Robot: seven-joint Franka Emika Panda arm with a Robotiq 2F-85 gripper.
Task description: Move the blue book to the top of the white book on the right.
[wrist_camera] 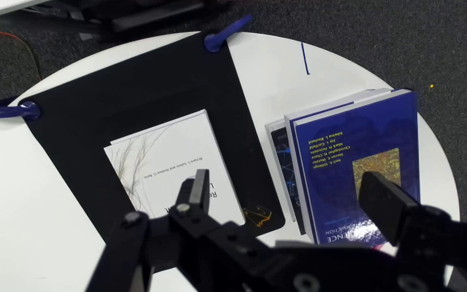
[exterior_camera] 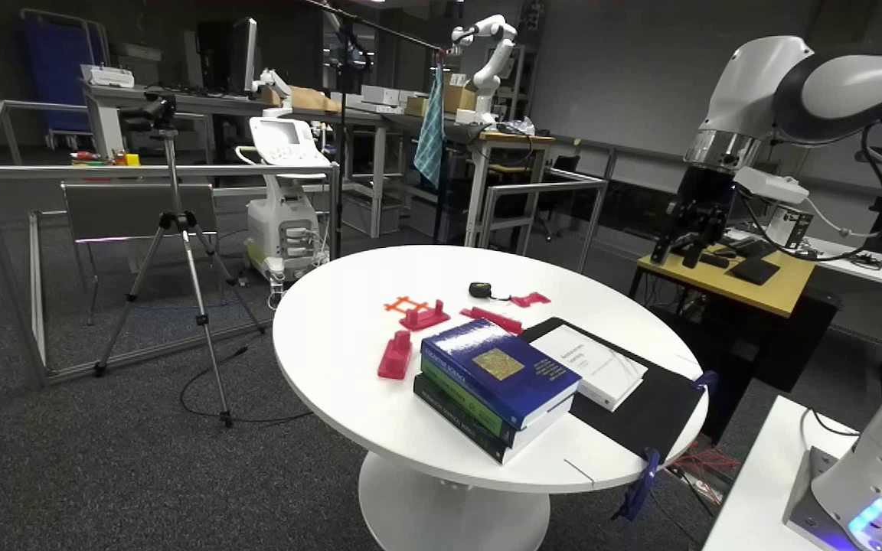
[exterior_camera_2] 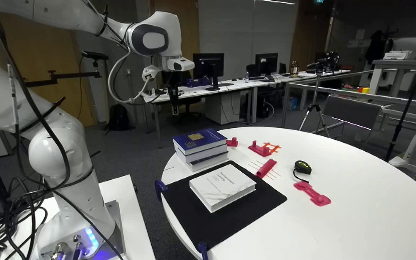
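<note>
pincer (wrist_camera: 284,180) is hanging in the air, chunky black fingers spread wide apart. blue book (exterior_camera: 499,369), a shiny hardcover with a grainy gold square, lies flat on top of a green book (exterior_camera: 464,399) and a dark book (exterior_camera: 456,417). in the wrist view the blue one's at about 3 o'clock from the white book (wrist_camera: 176,166), which is kinda thick with wispy grey-brown lines and lies flat on a thin black mat (wrist_camera: 136,101). all on a smooth round table (exterior_camera: 349,306).

Top book (exterior_camera: 498,369) on stack (exterior_camera_2: 204,156), mat (wrist_camera: 164,95) beside it, lone book (exterior_camera_2: 222,186) on mat (all on table (exterior_camera_2: 359,213))
</note>
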